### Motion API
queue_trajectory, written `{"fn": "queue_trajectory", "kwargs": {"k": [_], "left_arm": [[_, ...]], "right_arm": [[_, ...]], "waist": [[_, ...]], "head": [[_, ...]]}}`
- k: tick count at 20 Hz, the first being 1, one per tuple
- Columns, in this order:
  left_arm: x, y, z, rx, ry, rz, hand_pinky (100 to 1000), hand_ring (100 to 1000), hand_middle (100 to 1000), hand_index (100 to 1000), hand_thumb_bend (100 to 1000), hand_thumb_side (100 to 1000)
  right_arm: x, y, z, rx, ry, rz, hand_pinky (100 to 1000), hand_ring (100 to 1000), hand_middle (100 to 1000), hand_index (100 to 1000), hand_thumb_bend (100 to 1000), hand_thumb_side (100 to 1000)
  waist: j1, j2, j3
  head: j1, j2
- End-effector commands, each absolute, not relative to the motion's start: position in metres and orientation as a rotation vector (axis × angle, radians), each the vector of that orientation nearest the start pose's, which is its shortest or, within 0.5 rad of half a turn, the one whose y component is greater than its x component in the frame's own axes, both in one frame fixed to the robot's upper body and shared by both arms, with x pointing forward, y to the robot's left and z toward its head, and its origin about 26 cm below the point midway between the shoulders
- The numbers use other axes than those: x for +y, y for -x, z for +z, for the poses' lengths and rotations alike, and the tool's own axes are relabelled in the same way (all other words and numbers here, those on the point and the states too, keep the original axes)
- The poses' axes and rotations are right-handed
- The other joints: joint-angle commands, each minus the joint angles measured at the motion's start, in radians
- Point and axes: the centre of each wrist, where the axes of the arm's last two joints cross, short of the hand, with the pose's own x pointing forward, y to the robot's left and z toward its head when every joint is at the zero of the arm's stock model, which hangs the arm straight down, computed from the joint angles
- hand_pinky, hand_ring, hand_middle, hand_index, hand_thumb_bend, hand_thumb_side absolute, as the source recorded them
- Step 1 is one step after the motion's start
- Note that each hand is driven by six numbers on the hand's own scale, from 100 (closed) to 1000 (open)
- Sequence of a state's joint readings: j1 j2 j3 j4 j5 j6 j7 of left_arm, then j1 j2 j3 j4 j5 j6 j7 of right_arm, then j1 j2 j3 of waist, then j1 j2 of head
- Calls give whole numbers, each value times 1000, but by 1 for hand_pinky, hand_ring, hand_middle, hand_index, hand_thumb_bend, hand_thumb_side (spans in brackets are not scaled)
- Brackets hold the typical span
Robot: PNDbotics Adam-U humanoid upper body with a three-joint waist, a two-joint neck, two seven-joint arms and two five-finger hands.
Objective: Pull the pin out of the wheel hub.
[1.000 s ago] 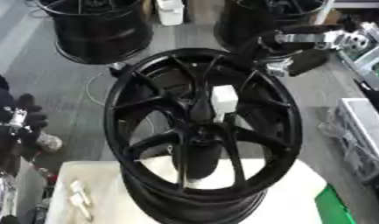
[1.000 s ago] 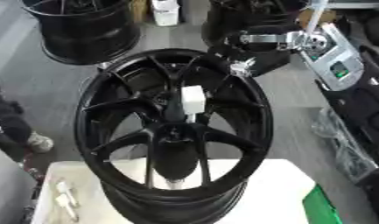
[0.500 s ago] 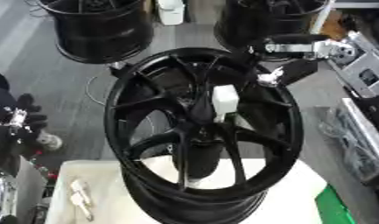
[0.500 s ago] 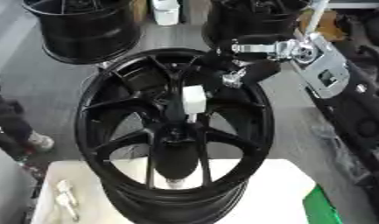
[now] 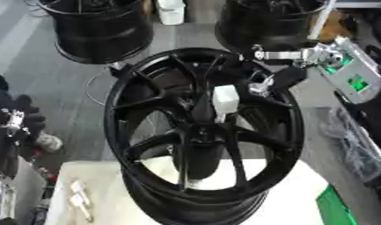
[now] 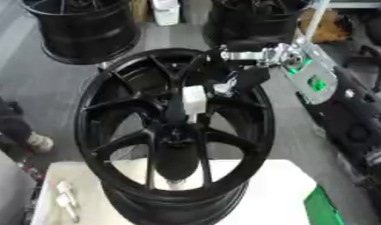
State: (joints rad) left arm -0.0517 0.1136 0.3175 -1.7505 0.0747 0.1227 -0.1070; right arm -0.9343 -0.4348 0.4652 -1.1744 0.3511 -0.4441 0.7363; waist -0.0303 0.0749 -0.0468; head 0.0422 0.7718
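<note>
Pin (image 5: 225, 100): I see it seated in the wheel hub (image 5: 202, 132), not pulled.
Right hand (image 5: 272, 81): at 2 o'clock of the pin, near; fingers' state I cannot tell.

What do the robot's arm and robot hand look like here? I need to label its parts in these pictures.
Only the right arm is clear: a silver metal section ending in a mostly black robot hand with pale silvery parts. A dark shape with whitish marks at the left edge may be the left hand.
</note>
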Motion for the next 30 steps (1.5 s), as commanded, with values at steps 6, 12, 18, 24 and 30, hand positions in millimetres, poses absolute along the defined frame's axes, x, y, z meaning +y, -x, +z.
{"fn": "queue_trajectory", "kwargs": {"k": [6,12,18,24,30], "left_arm": [[343,-276,69,-1718,-186,86,680,620,608,744,590,594],[344,-276,69,-1718,-187,86,681,620,609,744,590,594],[344,-276,69,-1717,-188,86,681,620,609,745,590,594],[343,-276,70,-1718,-187,85,681,619,609,745,590,594],[343,-276,70,-1717,-185,85,682,619,609,745,590,595]], "right_arm": [[-177,-444,210,-1534,57,2398,814,830,861,940,100,700],[-176,-441,209,-1526,61,2427,817,831,850,941,100,707],[-173,-438,208,-1515,82,2475,823,834,847,942,100,706],[-169,-436,205,-1511,72,2498,825,834,841,942,100,719],[-166,-435,199,-1490,76,2526,826,835,838,943,100,702]], "waist": [[2,-9,1],[2,-9,1],[2,-9,1],[0,-9,2],[-1,-8,3]], "head": [[-2,-2],[-3,-2],[-2,-2],[-3,-2],[-4,-2]]}}
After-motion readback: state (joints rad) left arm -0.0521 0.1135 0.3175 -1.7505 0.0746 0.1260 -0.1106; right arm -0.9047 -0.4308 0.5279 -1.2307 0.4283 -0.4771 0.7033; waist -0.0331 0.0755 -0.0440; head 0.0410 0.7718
